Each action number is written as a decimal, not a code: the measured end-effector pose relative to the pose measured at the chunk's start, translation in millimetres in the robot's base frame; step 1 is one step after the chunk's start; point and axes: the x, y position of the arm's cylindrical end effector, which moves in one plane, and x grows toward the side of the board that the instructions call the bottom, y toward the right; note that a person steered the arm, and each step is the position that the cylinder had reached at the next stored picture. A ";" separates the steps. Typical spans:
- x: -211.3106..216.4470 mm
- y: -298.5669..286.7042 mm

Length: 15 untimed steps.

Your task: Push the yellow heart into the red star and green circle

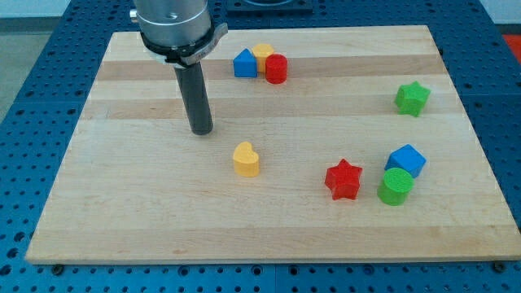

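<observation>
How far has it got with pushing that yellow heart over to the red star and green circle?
Nothing looks done: the yellow heart block sits apart from the red star block and green circle block. My tip stands up-left of the heart, not touching. The whole push remains.

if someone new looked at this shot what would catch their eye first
Probably the thick dark rod at the view's upper left, my tip resting on the wooden board, up and left of the lone yellow heart. Next, the bright cluster at lower right: red star, green circle and blue block.
</observation>
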 end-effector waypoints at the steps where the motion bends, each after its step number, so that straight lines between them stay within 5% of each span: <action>1: 34.9 33.5; 4: 98.1 168.1; 7: 98.1 175.3; 8: 109.8 226.8; 12: 129.2 185.9; 13: 171.4 187.1; 15: 182.1 226.4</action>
